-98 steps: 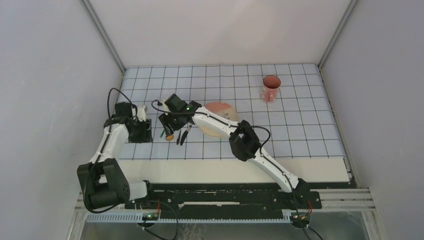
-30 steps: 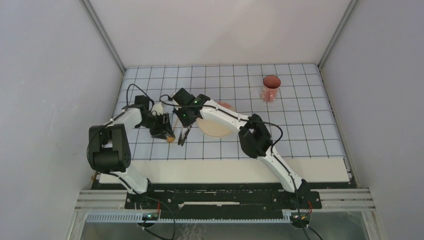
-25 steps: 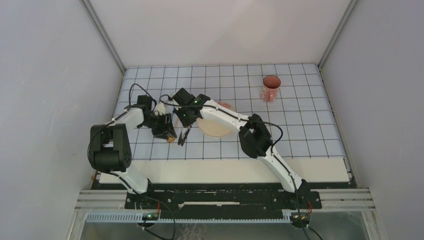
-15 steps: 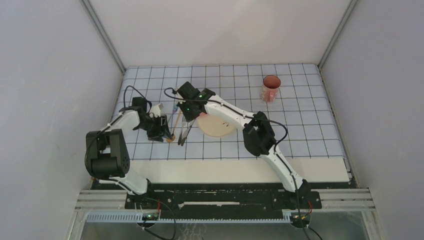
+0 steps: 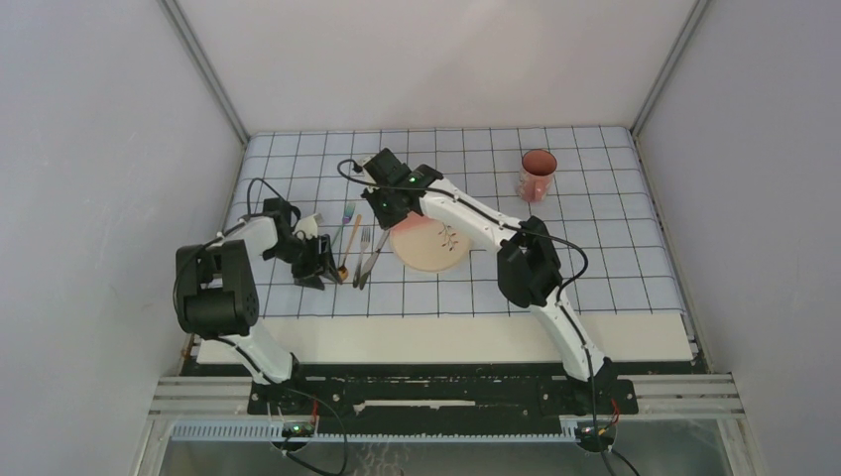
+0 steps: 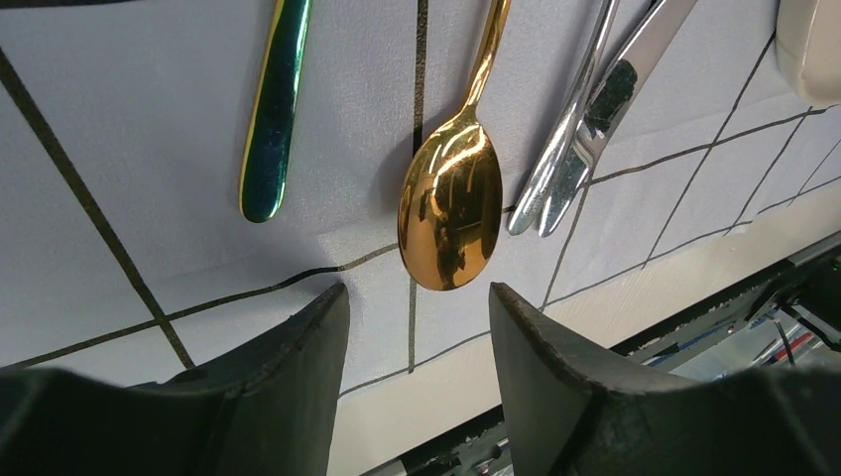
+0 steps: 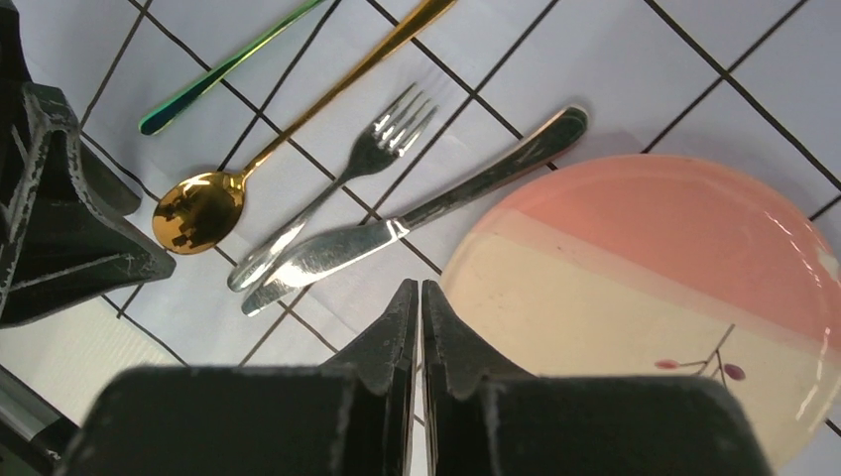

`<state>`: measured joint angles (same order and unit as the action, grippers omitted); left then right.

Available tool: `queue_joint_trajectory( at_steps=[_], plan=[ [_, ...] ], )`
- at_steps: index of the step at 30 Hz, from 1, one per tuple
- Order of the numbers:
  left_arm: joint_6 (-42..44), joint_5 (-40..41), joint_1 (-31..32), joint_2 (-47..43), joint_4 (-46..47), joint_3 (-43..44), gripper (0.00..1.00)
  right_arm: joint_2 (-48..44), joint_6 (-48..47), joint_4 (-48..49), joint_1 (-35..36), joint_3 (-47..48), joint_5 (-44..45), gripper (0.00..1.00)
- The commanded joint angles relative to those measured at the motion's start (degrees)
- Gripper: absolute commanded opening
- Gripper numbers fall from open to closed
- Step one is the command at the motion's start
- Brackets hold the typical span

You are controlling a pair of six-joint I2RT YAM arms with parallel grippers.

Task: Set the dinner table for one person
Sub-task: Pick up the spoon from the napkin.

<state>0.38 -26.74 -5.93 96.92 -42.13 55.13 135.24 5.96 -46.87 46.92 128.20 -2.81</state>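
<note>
Black left gripper [image 6: 417, 327] hangs fingers apart, empty, at nine o'clock of the gold spoon's bowl. Fork [image 7: 335, 193], knife [image 7: 397, 223], then plate [image 7: 645, 288] lie rightward. Over them the right gripper [image 7: 419, 317], fingers together, seems empty. Cream dinner table [image 5: 446, 337] shows at six o'clock of the gridded cloth [image 5: 595, 248].

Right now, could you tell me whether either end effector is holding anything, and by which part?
Nothing is held: the left end effector stands open by the gold spoon; the right end effector is shut, empty.
</note>
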Motion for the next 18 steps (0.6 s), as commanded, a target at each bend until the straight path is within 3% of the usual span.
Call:
queue_joint_trajectory(
  at_steps=[1, 18],
  plan=[
    [-0.4, -2.0, 1.2, 1.1, 2.6, 0.3, 0.59, -6.0, -1.1, 2.2, -1.0, -1.5, 1.5, 0.09],
    [-1.9, -0.1, 5.3, -4.4, 0.2, 3.7, 0.58, -7.4, -2.3, 3.4, -1.7, -4.4, 2.7, 0.07]
  ],
)
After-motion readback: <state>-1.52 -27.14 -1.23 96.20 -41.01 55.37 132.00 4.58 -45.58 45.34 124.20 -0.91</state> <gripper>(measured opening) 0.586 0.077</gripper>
